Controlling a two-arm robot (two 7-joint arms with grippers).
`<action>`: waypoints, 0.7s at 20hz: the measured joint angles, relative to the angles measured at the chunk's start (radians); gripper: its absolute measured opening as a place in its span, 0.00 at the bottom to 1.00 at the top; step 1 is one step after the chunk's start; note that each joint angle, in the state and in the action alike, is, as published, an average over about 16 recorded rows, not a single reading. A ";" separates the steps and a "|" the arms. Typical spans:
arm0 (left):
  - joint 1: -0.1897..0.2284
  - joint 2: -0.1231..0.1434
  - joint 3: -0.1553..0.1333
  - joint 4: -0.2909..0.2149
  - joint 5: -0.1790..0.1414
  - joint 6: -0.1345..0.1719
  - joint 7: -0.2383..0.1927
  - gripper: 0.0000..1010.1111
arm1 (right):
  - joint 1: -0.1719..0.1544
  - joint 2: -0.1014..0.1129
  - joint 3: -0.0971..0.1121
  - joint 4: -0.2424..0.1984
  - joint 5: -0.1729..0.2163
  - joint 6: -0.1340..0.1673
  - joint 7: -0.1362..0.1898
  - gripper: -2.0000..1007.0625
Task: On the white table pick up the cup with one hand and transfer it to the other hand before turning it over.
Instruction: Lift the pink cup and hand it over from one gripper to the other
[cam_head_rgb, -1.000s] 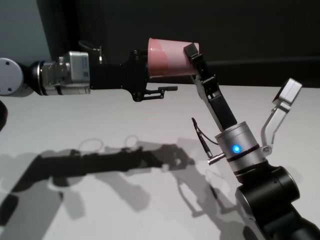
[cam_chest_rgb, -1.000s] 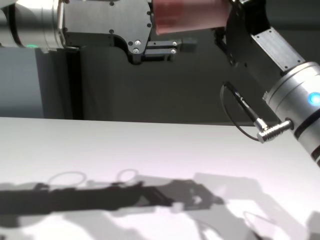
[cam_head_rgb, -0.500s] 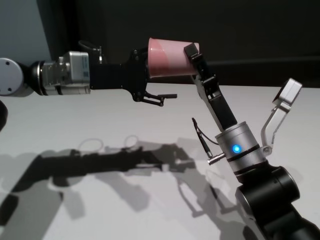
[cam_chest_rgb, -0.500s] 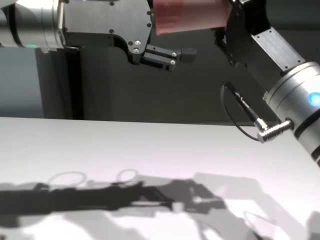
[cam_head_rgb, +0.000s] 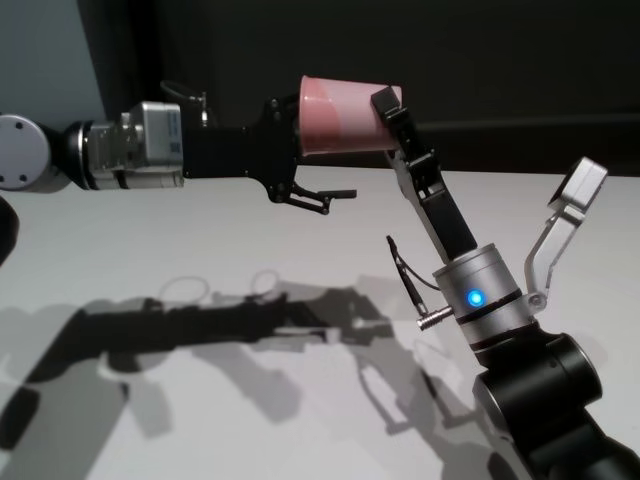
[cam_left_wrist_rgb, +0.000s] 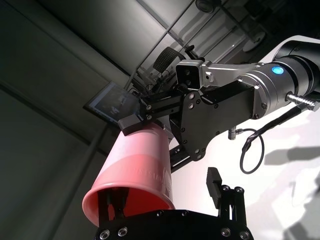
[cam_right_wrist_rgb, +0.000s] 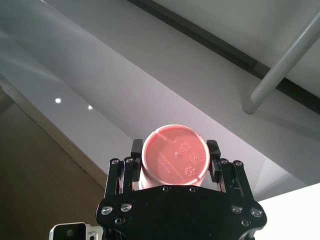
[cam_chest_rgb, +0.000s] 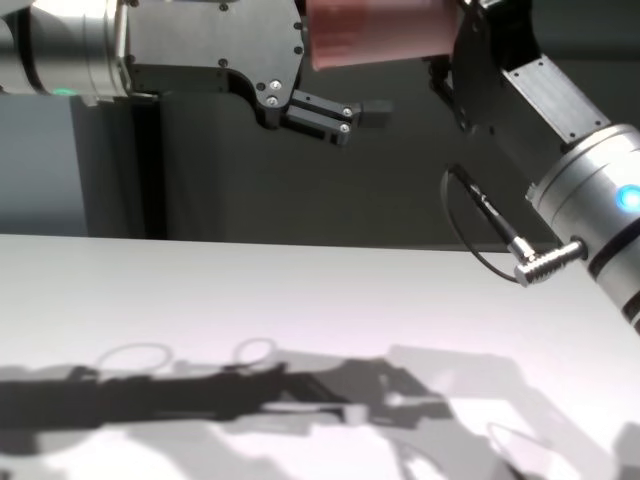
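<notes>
**Handover nearly done**

The cup (cam_head_rgb: 340, 116) hangs sideways high above the table (cam_head_rgb: 200, 250), clamped near its base by the right gripper (cam_right_wrist_rgb: 175, 155). The left gripper (cam_head_rgb: 300, 175) stands wide, one finger still inside the cup. Next: left backs away, right turns it over.

Smooth salmon plastic cup (cam_head_rgb: 340, 115), matt white table (cam_head_rgb: 200, 240), brushed silver metal wrists with black jaws

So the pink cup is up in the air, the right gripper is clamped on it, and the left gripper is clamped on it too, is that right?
Not quite. The pink cup is in the air and the right gripper is clamped on it, but the left gripper has its fingers spread open, the lower one hanging clear below the cup. The head view shows it.
</notes>
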 joint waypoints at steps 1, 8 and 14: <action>0.001 0.001 0.000 -0.001 0.000 0.001 0.001 0.99 | 0.000 0.000 0.000 0.000 0.000 0.000 0.000 0.74; 0.015 0.018 -0.003 -0.019 -0.002 0.014 0.007 0.99 | 0.000 0.000 0.000 0.000 0.000 0.000 0.000 0.74; 0.041 0.049 -0.012 -0.050 -0.007 0.032 0.018 0.99 | 0.000 0.000 0.000 0.000 0.000 0.000 0.000 0.74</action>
